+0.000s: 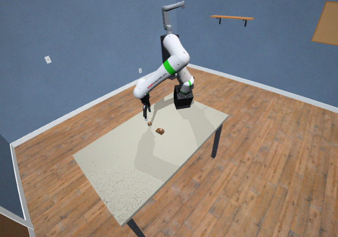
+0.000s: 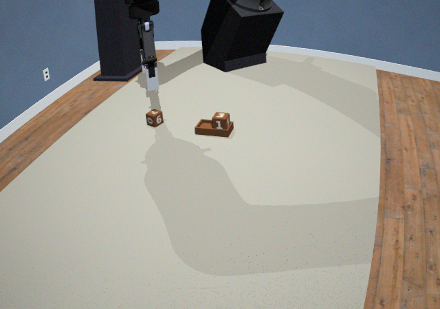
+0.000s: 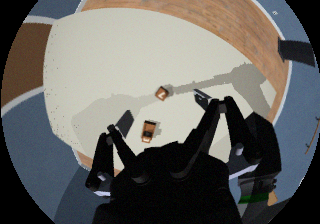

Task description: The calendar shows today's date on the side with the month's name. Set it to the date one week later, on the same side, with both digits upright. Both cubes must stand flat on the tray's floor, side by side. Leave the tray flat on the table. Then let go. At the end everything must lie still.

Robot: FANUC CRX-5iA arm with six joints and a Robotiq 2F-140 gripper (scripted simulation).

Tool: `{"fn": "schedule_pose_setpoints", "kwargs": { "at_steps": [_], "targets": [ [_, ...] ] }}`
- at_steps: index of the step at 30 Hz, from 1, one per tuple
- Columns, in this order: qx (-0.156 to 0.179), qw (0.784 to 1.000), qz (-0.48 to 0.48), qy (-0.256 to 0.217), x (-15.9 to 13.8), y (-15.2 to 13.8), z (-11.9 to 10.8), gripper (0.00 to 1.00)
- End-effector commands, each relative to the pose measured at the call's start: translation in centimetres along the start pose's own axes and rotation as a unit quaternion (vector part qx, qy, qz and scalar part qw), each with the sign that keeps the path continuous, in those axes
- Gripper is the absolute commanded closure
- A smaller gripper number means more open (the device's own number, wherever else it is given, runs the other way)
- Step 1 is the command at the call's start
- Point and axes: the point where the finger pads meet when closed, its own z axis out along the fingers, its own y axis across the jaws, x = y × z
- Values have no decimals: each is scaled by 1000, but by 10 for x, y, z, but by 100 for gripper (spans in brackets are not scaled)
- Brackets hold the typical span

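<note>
A brown tray [image 2: 211,126] lies flat on the table. One brown cube [image 2: 221,120] stands in its right half with a white 1 facing the camera; the left half is empty. A second cube [image 2: 154,118] stands on the table left of the tray, showing a 6 and a sideways 0. My gripper [image 2: 150,81] hangs above and just behind this loose cube, fingers wide open and empty. In the top view the gripper [image 1: 145,117] is over the loose cube [image 1: 149,123], with the tray [image 1: 158,131] beside it. The wrist view shows the loose cube [image 3: 162,92] and the tray [image 3: 150,131] between the spread fingers.
The arm's black base [image 2: 241,32] stands at the table's far edge, and a dark pedestal [image 2: 115,32] stands on the floor behind the far left corner. The table's left edge runs several cube widths from the loose cube.
</note>
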Motion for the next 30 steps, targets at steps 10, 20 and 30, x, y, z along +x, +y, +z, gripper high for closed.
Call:
{"fn": "schedule_pose_setpoints", "kwargs": {
  "at_steps": [10,20,30],
  "targets": [
    [-7,974,224,3,0,0,2,0],
    [-6,917,399,4,0,0,4,0],
    [-6,894,448,4,0,1,5,71]
  ]
}}
